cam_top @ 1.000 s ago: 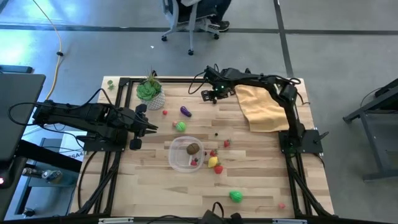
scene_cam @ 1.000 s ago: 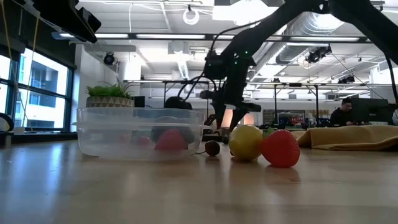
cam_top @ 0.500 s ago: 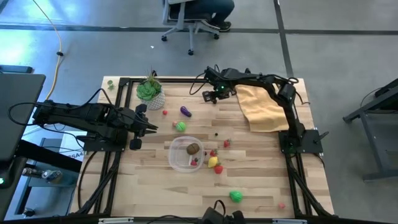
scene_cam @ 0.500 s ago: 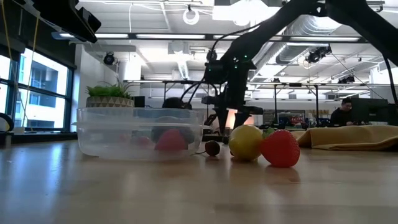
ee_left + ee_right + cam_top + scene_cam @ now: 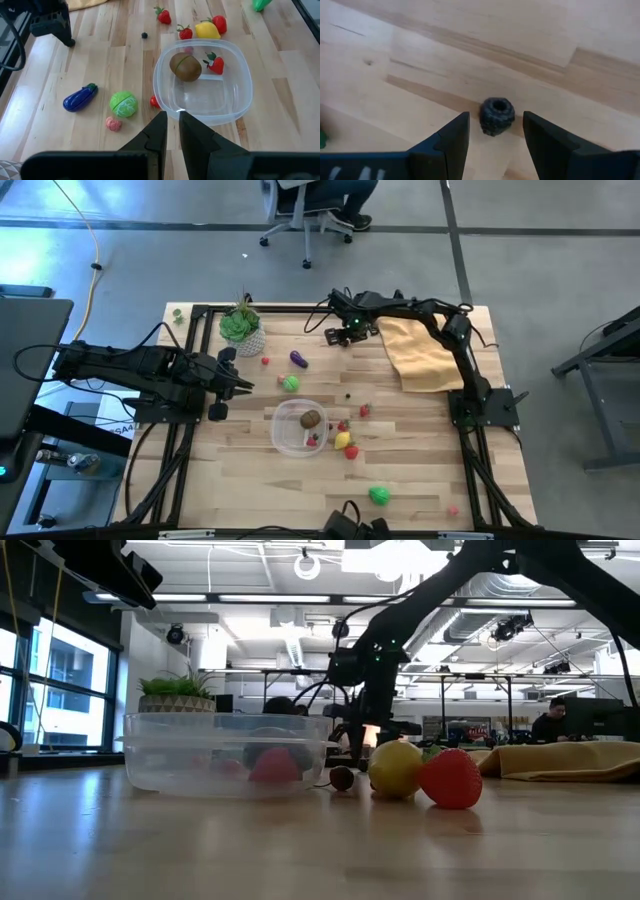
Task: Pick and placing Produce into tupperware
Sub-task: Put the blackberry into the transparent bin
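Observation:
The clear tupperware sits mid-table and holds a brown kiwi and a red berry. A yellow lemon and red berries lie just right of it. The purple eggplant and a green leafy ball lie farther back. My right gripper is open near the far edge, with a small dark berry lying on the wood between its fingers, untouched. My left gripper waits shut at the table's left side.
A green plant in a white pot stands at the far left corner. A tan cloth lies at the far right. Another green piece lies near the near edge. A small red piece lies beside the pot. A person sits on a chair beyond the table.
My right gripper has sunk slightly toward the table near the far edge, staying open. The produce and the tupperware have kept their places.

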You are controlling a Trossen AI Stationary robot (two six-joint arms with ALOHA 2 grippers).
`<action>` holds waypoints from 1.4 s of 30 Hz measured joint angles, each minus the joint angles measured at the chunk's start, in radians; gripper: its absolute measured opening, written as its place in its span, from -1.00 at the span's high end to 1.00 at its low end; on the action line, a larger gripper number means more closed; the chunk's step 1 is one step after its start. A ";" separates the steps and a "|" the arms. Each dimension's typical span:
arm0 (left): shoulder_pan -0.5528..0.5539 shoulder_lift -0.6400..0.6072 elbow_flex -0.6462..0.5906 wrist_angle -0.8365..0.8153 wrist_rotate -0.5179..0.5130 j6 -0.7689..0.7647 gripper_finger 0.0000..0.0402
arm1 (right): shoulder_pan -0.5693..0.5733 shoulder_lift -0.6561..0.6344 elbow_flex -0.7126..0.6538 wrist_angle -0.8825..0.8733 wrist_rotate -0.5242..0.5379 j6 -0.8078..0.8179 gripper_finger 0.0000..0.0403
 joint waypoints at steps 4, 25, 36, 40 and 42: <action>0.000 0.000 0.000 0.000 0.000 0.000 0.80 | 0.000 0.003 0.000 0.012 -0.001 0.000 0.12; 0.000 0.000 0.000 0.000 0.000 0.000 0.80 | -0.005 0.003 0.000 0.014 0.006 -0.023 0.30; 0.000 0.000 0.000 0.000 0.000 0.000 0.80 | -0.010 0.022 0.003 0.003 -0.018 -0.023 0.31; 0.000 0.000 0.000 0.000 0.000 0.000 0.80 | -0.011 0.032 0.005 0.011 -0.037 -0.026 0.31; 0.000 0.000 0.000 0.000 0.000 0.000 0.80 | -0.008 0.033 0.004 0.016 -0.026 -0.030 0.31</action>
